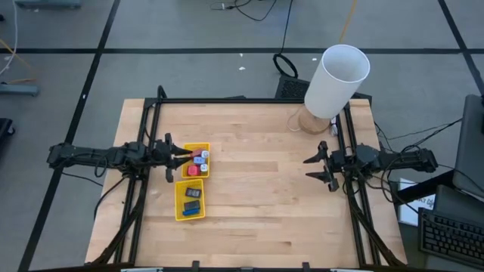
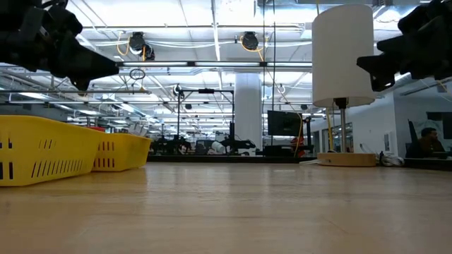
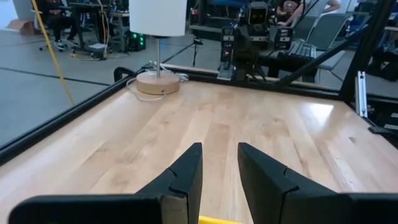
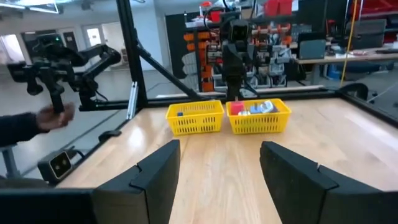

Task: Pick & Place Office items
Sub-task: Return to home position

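The two trays on the left part of the table [image 1: 257,219] hold every task piece in view; none is seen loose on the table.

- **Upper tray (high view):** the chunks [image 1: 194,170], red, blue and pale, lie here. Their number is about five.
- **Lower tray:** two dark rectangles [image 1: 192,193] and the blue rectangle [image 1: 193,206] lie flat, kept apart from the chunks by kind.
- **Left gripper [image 1: 180,157]:** it hangs at the upper tray's outer rim, fingers parted by a narrow gap and holding nothing. Its wrist view shows only a yellow edge beneath.
- **Right gripper [image 1: 308,168]:** it waits at the table's right edge, spread wide and empty, facing the trays.
- **Lamp [image 1: 336,79]:** it stands well apart at the far right corner.

Judgement: sorting appears complete. Both arms carry nothing because only the retreat to rest remains.
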Robot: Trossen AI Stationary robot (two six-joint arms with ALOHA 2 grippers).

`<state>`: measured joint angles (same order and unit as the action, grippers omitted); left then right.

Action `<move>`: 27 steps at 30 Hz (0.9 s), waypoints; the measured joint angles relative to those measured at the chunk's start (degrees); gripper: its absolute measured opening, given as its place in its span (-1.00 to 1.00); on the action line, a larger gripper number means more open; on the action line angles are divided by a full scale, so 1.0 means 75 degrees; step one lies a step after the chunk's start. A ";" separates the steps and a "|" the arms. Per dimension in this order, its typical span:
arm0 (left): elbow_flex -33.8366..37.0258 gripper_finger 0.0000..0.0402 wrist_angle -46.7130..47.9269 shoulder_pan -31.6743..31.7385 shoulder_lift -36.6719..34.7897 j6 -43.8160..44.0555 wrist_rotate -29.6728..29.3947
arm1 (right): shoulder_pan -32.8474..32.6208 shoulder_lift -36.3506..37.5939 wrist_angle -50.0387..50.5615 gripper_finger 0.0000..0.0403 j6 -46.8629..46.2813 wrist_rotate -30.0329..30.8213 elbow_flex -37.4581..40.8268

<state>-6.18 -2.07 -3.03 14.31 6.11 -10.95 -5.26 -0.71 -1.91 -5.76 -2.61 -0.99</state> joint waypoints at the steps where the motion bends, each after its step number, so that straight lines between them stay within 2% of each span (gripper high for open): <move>1: -0.0002 -0.49 0.0020 0.0000 0.0011 -0.0003 -0.0001 | 0.0000 -0.0013 -0.0017 0.04 0.0080 -0.0006 0.0003; 7: -0.0001 -0.49 0.0023 0.0000 0.0008 0.0026 -0.0002 | 0.0000 -0.0073 -0.0047 0.04 0.0482 -0.0022 0.0009; 27: -0.0002 -0.49 0.0020 0.0000 0.0005 0.0028 -0.0006 | -0.0003 -0.0073 -0.0058 0.04 0.0469 -0.0031 0.0017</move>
<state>-6.20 -1.91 -3.03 14.35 6.32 -11.00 -5.28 -1.26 -2.35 -2.24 -2.85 -0.86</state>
